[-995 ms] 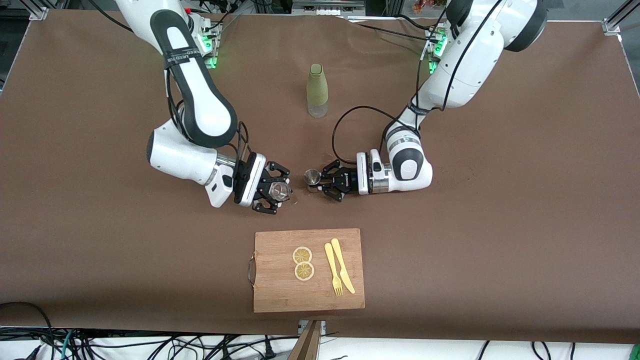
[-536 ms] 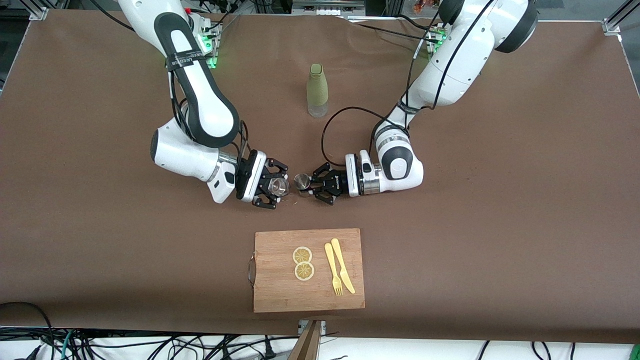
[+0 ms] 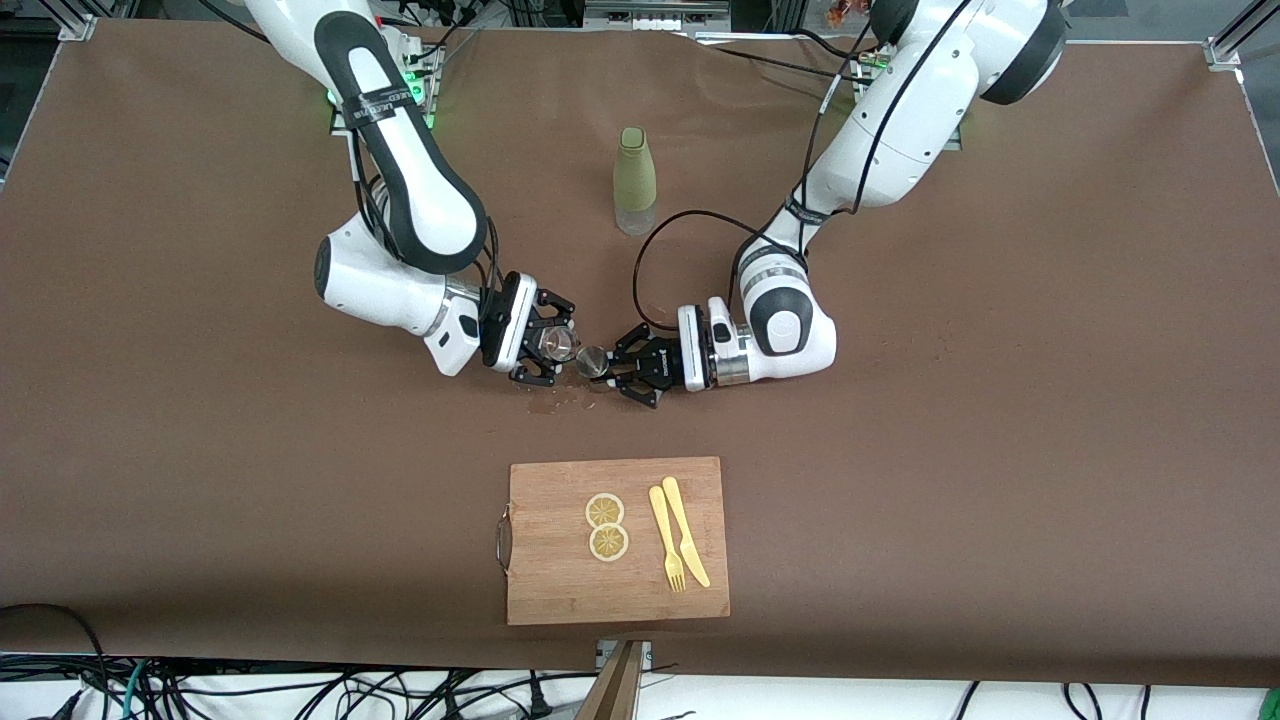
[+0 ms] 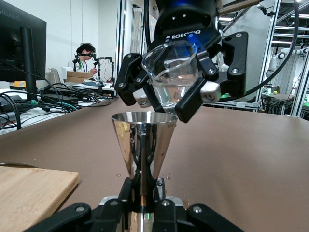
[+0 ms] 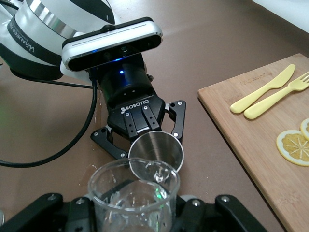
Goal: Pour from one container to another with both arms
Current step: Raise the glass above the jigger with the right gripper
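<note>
Glass beaker (image 3: 556,343) sits clamped in your right claw (image 3: 545,345), held above the brown counter (image 3: 1000,450) near its middle. The claw's fingers (image 4: 195,99) are closed on the beaker's clear wall. The beaker is tipped: its long axis leans toward the left arm's end of the counter, and its open mouth faces the metal cup. Clear liquid shows in it in the left wrist view (image 4: 171,72).

Your left claw (image 3: 622,367) grips a shiny metal measuring cup (image 3: 592,362) by the narrow waist, jaws closed on it. The cup stands upright with its long axis vertical, the flared mouth (image 4: 144,117) up and open. From the right wrist view the beaker's lip (image 5: 157,174) overlaps the rim of the cup (image 5: 157,151); whether they touch, you cannot tell.

The two claws face each other at close quarters, the right arm coming in from its own end of the counter and the left arm from its own. A few droplets lie on the counter under the beaker (image 3: 548,405).

A green bottle (image 3: 635,180) stands upright nearer the robot bases. A wooden cutting board (image 3: 560,580) lies nearer the front camera, carrying two lemon slices (image 3: 606,526), a yellow fork (image 3: 666,540) and a yellow knife (image 3: 686,530).
</note>
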`<state>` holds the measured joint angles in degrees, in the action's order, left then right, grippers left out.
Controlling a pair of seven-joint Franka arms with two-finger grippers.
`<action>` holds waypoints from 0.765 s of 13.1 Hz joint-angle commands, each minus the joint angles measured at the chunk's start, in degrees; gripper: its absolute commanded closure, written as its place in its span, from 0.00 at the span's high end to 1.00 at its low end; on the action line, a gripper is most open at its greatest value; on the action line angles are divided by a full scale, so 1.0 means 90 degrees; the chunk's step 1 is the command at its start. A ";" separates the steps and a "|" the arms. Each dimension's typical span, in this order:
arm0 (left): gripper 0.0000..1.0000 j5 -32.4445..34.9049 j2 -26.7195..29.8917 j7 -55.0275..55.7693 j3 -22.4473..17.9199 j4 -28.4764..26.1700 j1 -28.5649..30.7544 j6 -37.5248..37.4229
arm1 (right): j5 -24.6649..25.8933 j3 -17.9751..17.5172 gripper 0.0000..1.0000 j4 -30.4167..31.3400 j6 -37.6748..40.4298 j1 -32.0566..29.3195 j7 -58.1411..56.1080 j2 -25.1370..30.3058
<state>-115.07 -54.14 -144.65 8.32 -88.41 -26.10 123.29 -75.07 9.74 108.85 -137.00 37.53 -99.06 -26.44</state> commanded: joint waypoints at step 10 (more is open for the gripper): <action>0.00 -0.0300 -0.0176 -0.0325 0.0013 0.0302 -0.0128 0.0256 | 0.0977 -0.0174 0.22 0.0230 -0.0305 0.0000 0.0722 0.0223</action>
<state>-115.07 -55.07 -144.65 8.34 -87.33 -26.36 123.56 -68.61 8.91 109.38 -138.68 37.54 -95.13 -26.34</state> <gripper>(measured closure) 0.793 0.780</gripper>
